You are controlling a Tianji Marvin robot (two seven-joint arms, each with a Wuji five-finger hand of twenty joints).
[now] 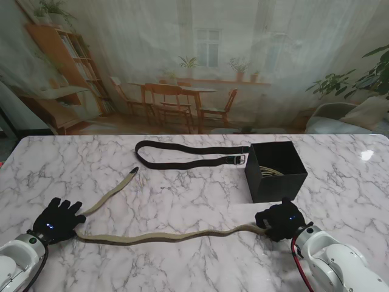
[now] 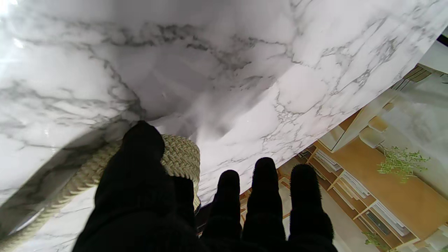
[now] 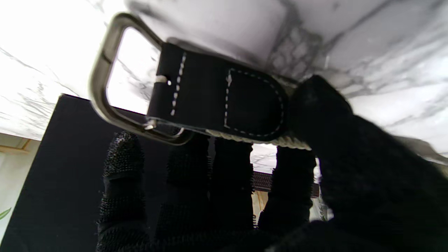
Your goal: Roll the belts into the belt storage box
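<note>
A marble bench (image 1: pixel 182 194) carries a black storage box (image 1: pixel 275 172) toward its far right, with what looks like one coiled belt already inside. A black belt (image 1: pixel 188 155) lies flat near the far edge, unrolled. A tan woven belt (image 1: pixel 158 235) stretches along the near edge, also unrolled, so most of the task seems left.

The right hand (image 1: pixel 279 222), near the box, is clamped on the tan belt's buckle end. The left hand (image 1: pixel 58 220) pinches the belt's bend near the left edge.

Only the right wrist view shows the metal buckle (image 3: pixel 115 80) and stitched black leather tab (image 3: pixel 217 101). Only the left wrist view shows the thumb (image 2: pixel 140 157) pressing the weave, other fingers straight.
</note>
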